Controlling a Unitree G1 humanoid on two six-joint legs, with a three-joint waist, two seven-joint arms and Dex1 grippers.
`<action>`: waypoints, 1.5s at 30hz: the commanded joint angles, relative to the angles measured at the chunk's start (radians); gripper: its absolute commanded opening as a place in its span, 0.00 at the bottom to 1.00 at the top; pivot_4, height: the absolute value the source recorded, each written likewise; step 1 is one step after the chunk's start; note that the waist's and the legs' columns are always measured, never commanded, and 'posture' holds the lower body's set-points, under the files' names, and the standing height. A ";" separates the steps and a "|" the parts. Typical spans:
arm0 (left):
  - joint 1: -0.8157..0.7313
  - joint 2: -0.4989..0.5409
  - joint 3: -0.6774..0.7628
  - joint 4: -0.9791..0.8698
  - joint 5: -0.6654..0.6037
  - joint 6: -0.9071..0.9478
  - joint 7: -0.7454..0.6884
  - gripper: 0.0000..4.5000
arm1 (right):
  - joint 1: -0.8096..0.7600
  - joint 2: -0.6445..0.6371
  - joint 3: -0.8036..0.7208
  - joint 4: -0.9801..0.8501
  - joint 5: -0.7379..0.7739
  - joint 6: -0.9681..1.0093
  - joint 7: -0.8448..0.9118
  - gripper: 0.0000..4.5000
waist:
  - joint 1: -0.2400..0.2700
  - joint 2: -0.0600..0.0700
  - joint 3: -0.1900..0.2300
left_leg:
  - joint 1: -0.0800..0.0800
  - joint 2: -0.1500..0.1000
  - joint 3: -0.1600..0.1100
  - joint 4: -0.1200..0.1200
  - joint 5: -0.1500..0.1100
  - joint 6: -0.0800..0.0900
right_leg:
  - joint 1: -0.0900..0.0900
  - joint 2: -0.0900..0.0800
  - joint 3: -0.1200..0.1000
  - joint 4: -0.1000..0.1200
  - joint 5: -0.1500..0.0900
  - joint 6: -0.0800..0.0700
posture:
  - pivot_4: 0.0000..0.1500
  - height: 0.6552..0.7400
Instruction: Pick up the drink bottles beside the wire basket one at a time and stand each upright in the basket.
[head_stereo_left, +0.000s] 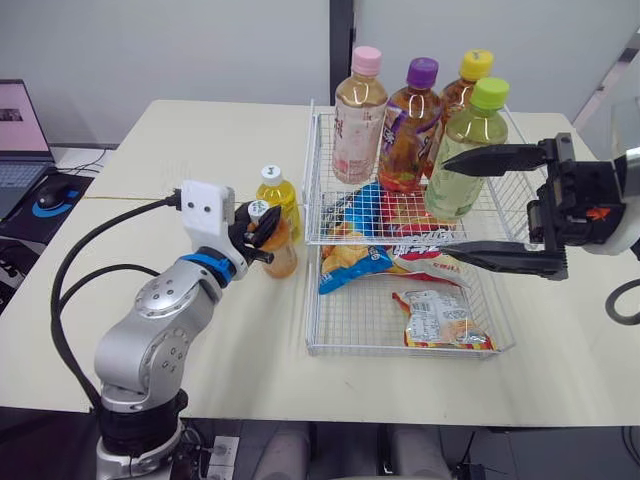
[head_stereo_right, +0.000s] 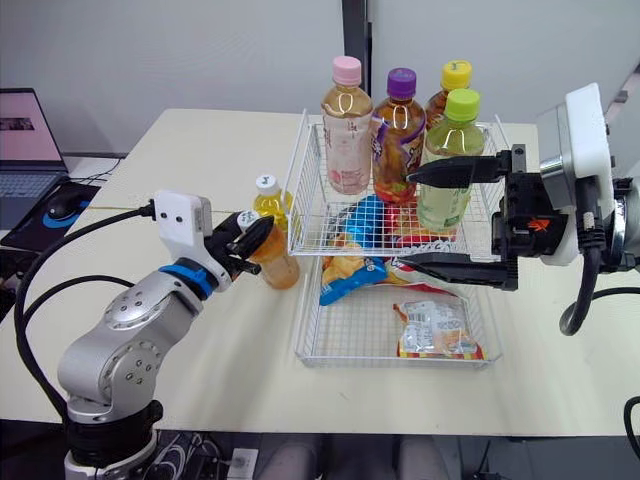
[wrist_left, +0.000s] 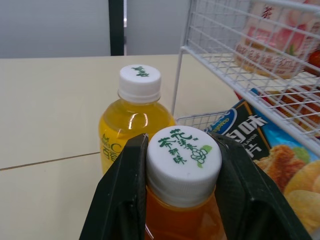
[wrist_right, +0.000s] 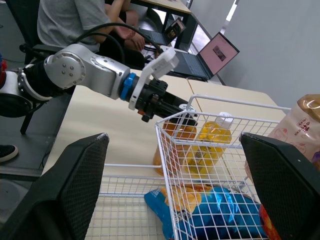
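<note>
- Your left gripper (head_stereo_left: 257, 235) is clamped on the orange bottle (head_stereo_left: 281, 254), one finger on either side of the neck just under the white cap, as the left wrist view shows.
- That bottle is upright or nearly so, on the table just beside the wire basket (head_stereo_left: 400, 351) on its left. You cannot tell from here whether its base has left the table.
- Right behind it stands the yellow bottle (head_stereo_left: 277, 197), white-capped, upright and ungripped, close to the basket's wall.
- Your right gripper (head_stereo_left: 450, 207) is spread wide and holds nothing. It hangs over the basket's right side, one finger high and one low, in front of the green-capped bottle (head_stereo_left: 470, 150).
- Four bottles already stand upright in the basket's raised back tier: the pink-capped bottle (head_stereo_left: 358, 118), the purple-capped bottle (head_stereo_left: 410, 128), the yellow-capped bottle (head_stereo_left: 462, 92) and the green-capped one.
- By that count you are most of the way through, with two to go: the orange bottle in hand and the yellow one after it.
- The lower front tier holds snack bags, a blue bag (head_stereo_left: 352, 262) and a pale packet (head_stereo_left: 440, 320).
- The table (head_stereo_left: 200, 150) is pale cream and smooth. A laptop (head_stereo_left: 20, 130) and a mouse (head_stereo_left: 52, 192) sit on a desk off to your left, with plain grey wall behind. The right wrist view shows a seated person (wrist_right: 65, 20) across the room.
</note>
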 joint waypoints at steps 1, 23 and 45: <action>-0.016 0.081 0.152 -0.099 -0.126 0.015 -0.060 0.31 | -0.012 -0.032 -0.051 0.008 0.039 0.027 0.011 1.00 | 0.000 0.000 0.000 | 0.000 0.000 0.000 0.000 0.000 0.000 | 0.000 0.000 0.000 0.000 0.000 0.000 | 1.00 1.00; -1.171 0.672 -0.088 0.760 -0.430 0.294 -0.677 0.31 | 0.019 -0.109 -0.157 0.034 0.059 0.075 0.012 1.00 | -0.009 -0.003 0.002 | -0.002 -0.001 0.003 0.000 0.000 0.000 | 0.000 0.001 -0.002 0.000 -0.002 0.001 | 1.00 1.00; -1.154 0.064 -0.298 0.836 -0.102 0.101 -0.707 0.31 | 0.106 -0.149 -0.266 0.005 0.080 0.118 -0.057 1.00 | -0.030 -0.002 0.002 | -0.002 -0.001 0.000 0.000 0.000 0.000 | -0.002 0.000 0.000 0.001 -0.002 0.001 | 1.00 1.00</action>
